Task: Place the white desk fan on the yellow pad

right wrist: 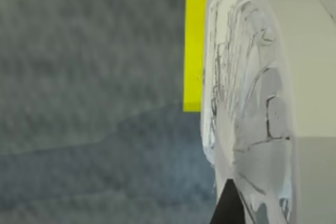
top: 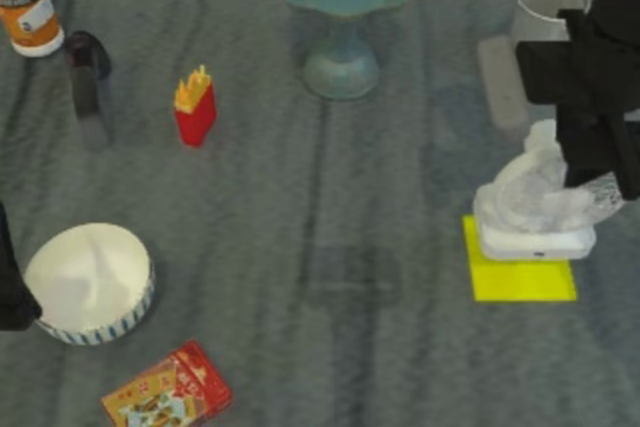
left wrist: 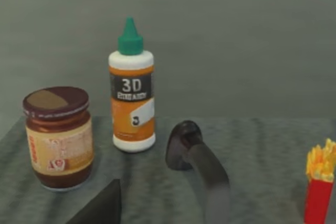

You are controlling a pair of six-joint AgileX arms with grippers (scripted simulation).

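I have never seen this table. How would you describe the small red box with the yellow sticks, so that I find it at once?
Start at the tall blue pedestal dish at the far middle of the table, then look toward the top view's left. There stands the red fries carton, upright, between the dish and a dark curved handle. Unlike the flat red card box at the near edge, yellow fries stick out of its top.

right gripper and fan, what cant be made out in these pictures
- Right gripper: top view, the dark arm covers its fingers, so grip on the white desk fan is unclear.
- Fan base: top view, whether it rests on the yellow pad or hangs above it.
- Fan: right wrist view, cut off by the picture's edge.
- Left gripper: only a dark tip shows.
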